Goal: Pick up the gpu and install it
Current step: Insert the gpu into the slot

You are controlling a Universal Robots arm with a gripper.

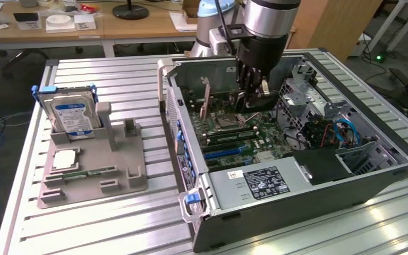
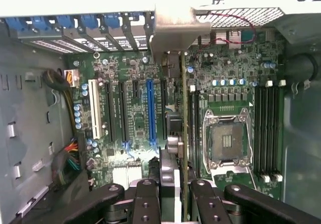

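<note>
The gpu (image 2: 184, 128) shows edge-on in the wrist view as a thin green board. Its silver end bracket (image 2: 178, 30) points toward the rear slot openings with blue clips (image 2: 93, 22). My gripper (image 2: 175, 189) is shut on the card, one black finger (image 2: 146, 196) on each side of it. The card hangs upright over the motherboard (image 2: 135, 108), between the black expansion slots and the CPU socket (image 2: 228, 141). I cannot tell whether it touches a slot. In the exterior view my gripper (image 1: 250, 101) reaches down inside the open computer case (image 1: 374, 183).
On the exterior view's left, a grey fixture (image 1: 119, 180) holds a silver hard drive with a blue label (image 1: 73, 117), a CPU chip (image 1: 64, 158) and a memory stick (image 1: 94, 172). The power supply (image 1: 261, 183) and the drive cage cables (image 1: 331, 133) crowd the case.
</note>
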